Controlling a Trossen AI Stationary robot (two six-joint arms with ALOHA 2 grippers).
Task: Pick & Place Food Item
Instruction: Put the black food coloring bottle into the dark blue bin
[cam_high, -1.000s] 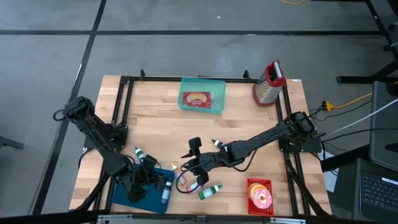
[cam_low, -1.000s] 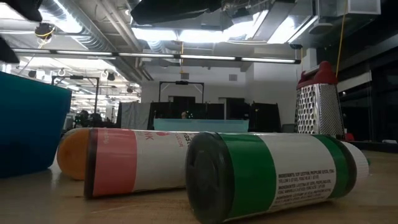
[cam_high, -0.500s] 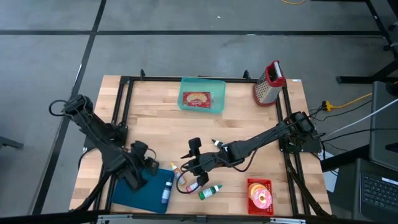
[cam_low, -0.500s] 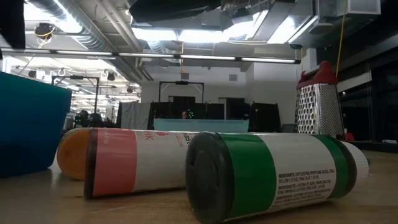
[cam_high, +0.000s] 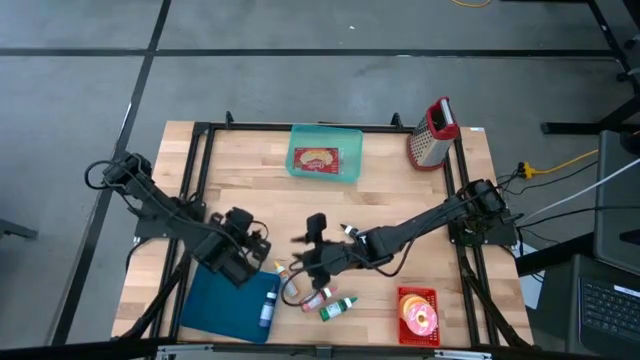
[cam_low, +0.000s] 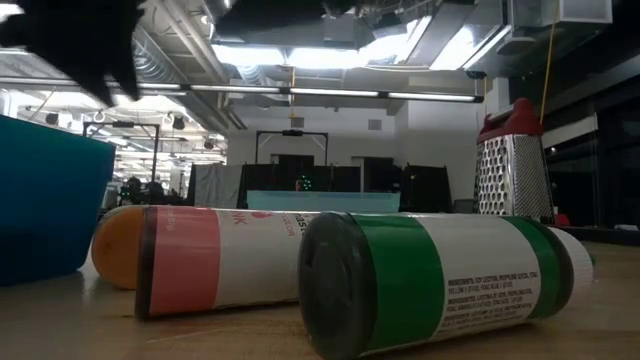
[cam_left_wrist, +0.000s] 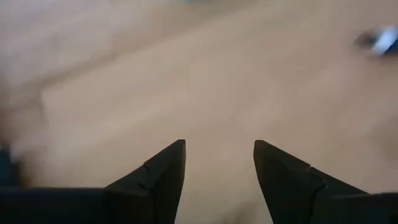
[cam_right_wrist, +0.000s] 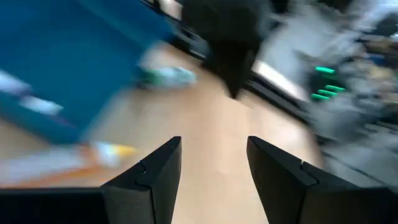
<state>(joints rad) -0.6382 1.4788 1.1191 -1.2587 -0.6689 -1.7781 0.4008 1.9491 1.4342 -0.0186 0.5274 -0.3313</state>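
Green-banded white plastic bottle (cam_low: 440, 282) lying on wooden bench (cam_high: 250, 190), white cap. Left fingers (cam_left_wrist: 161, 177) and right fingers (cam_right_wrist: 155, 174) apart, empty.

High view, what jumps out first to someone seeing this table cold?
Both dark arms meet near the table's front middle: the left gripper hangs open at the blue tray's upper edge, the right gripper open above the pink bottle and green bottle. At the back right stands a red-topped grater.
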